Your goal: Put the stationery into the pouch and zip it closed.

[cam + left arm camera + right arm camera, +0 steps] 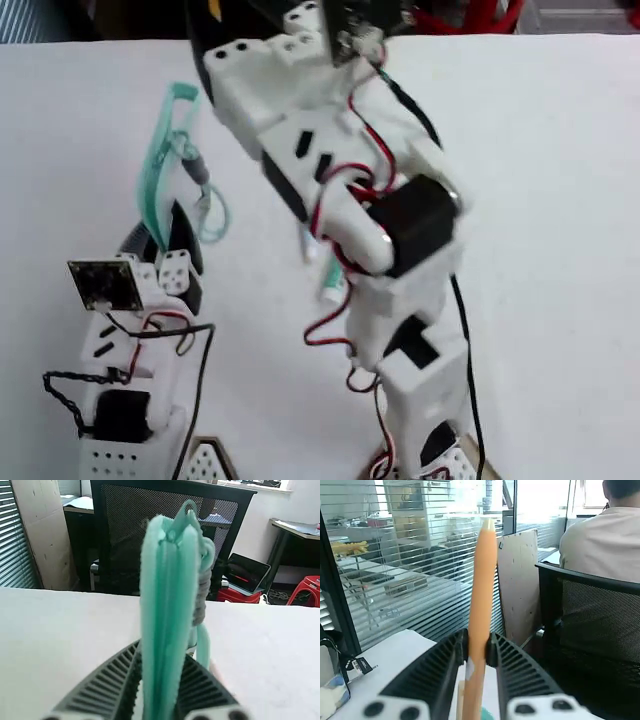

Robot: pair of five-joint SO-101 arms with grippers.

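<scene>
White desk (560,200) stretches beneath two white robot arms. Nearest, the left hand (162,655) is closed tight on the pouch (165,620), with its ribbed black jaws pinching one end. The pouch sticks up from the hand edge-on, rising well above the desk. This grip seems meant to brace the pouch and present its far end to the other arm for loading. The pouch is soft, flat and mint green, with narrow raised seams running along its length. A grey cord (200,597) is wound near its far end, and a thin pale green loop (213,215) hangs from it toward the desk. A little farther across the desk, a slim pale green and white stick (331,285) lies partly hidden under the right arm (400,230). It is probably another pen waiting its turn. Farther still, the right hand (477,640) is raised above the far side of the desk and closed firmly on an orange pen (481,590). The pen stands straight up between the jaws, apparently held clear of the desk so it can be lined up with the pouch. Behind it are window blinds (395,555) and a black mesh chair (590,610).
</scene>
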